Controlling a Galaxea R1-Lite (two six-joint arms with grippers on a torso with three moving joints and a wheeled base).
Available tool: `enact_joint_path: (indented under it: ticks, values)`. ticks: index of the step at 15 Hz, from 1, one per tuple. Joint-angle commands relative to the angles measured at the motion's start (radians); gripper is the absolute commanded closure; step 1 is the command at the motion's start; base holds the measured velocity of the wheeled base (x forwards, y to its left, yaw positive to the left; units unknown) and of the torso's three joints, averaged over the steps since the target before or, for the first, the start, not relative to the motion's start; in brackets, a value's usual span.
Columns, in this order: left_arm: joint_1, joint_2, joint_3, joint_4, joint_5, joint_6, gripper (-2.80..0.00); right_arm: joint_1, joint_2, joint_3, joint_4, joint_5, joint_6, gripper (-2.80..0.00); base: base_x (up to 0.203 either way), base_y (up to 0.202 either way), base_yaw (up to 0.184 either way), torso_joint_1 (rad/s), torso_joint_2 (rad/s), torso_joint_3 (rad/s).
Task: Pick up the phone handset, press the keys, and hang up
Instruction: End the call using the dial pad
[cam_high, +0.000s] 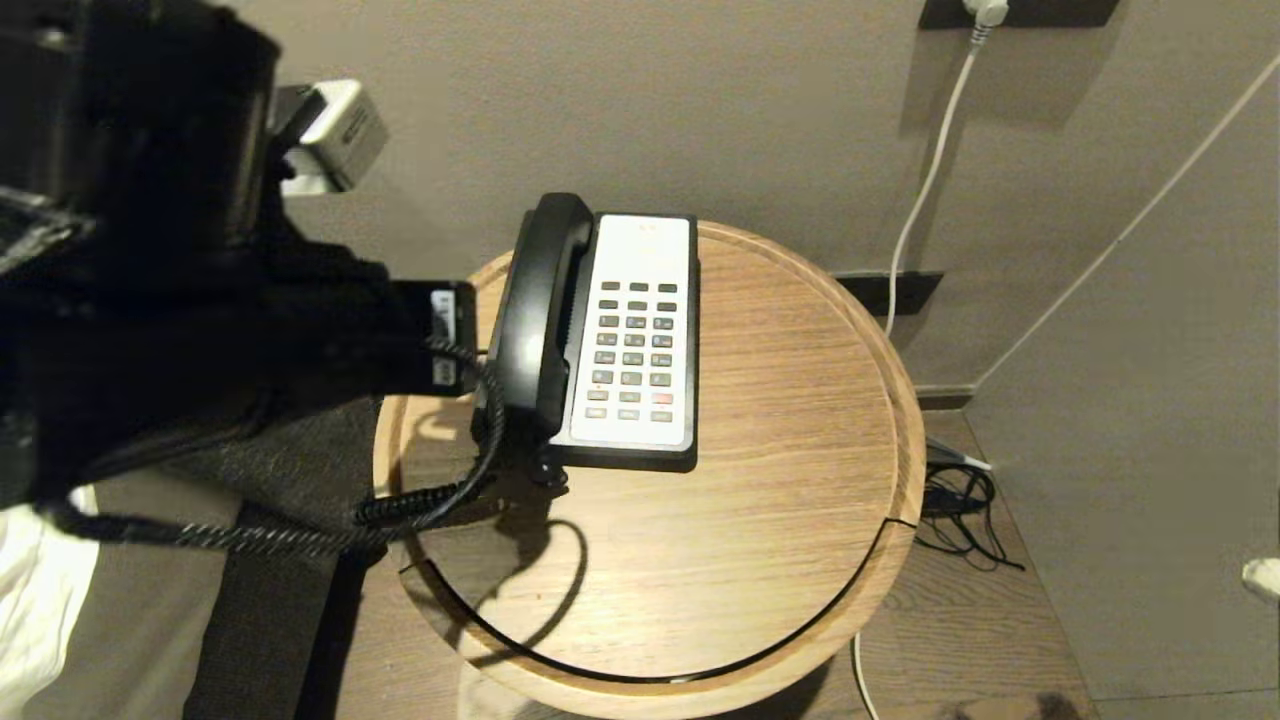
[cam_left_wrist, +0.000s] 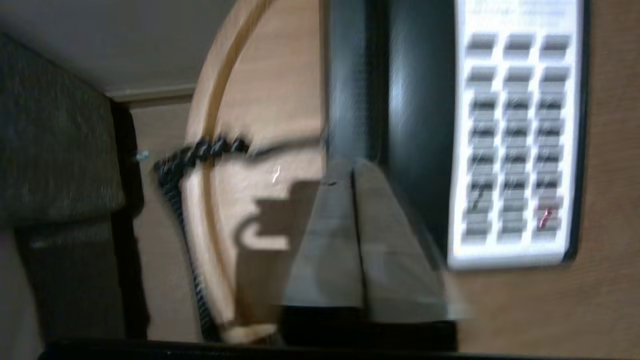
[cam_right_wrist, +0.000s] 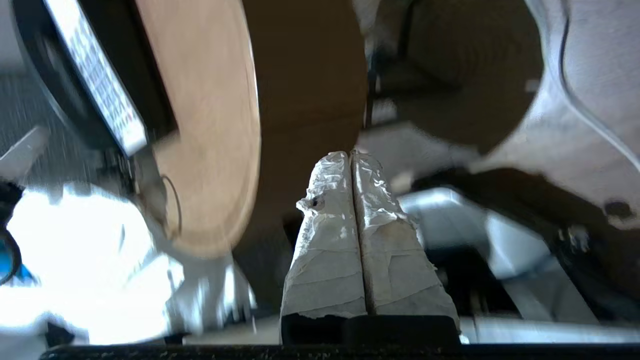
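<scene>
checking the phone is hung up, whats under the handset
The phone handset lies on the black phone base, left of the keys. The cradle beneath is covered.

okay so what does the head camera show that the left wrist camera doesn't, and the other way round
Only the head view shows the whole round wooden table, the wall socket and white cable, and the phone handset full length, lying in its cradle.
Only the left wrist view shows the left gripper with its jaws closed together, right beside the handset.
Both show the keys on the white faceplate, including the red one, and the coiled cord trailing over the table edge.
</scene>
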Motion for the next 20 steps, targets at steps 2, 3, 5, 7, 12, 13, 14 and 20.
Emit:
enact_joint_path:
  ticks: [2,3,5,7,12,13,14,20]
  values:
    - [0.026,-0.241,0.217,-0.008,-0.069,-0.016,0.0,0.003,0.05,-0.127,0.043,0.018,-0.056,0.0,0.0,0.0,0.0,0.0,0.0,0.0]
    - [0.05,-0.293,0.263,-0.015,-0.098,-0.033,0.0,0.005,0.095,-0.184,0.061,0.025,-0.09,0.0,0.0,0.0,0.0,0.0,0.0,0.0]
    - [0.116,-0.389,0.354,-0.02,-0.185,-0.086,0.0,0.047,0.197,-0.352,0.147,0.061,-0.114,0.0,0.0,0.0,0.0,0.0,0.0,0.0]
    - [0.15,-0.463,0.435,-0.022,-0.247,-0.095,0.0,0.175,0.308,-0.51,0.274,0.105,-0.116,0.0,0.0,0.0,0.0,0.0,0.0,0.0]
    - [0.165,-0.565,0.561,-0.026,-0.253,-0.131,0.0,0.42,0.646,-0.731,0.371,0.174,-0.013,0.0,0.0,0.0,0.0,0.0,0.0,0.0]
    - [0.166,-0.577,0.566,-0.033,-0.253,-0.143,0.0,0.446,0.72,-0.783,0.369,0.174,0.006,0.0,0.0,0.0,0.0,0.0,0.0,0.0]
    - [0.166,-0.582,0.568,-0.033,-0.256,-0.143,0.0,0.464,0.783,-0.832,0.367,0.169,0.019,0.0,0.0,0.0,0.0,0.0,0.0,0.0]
    - [0.166,-0.542,0.58,-0.035,-0.262,-0.216,0.0,0.491,1.074,-1.16,0.344,-0.03,0.041,0.0,0.0,0.0,0.0,0.0,0.0,0.0]
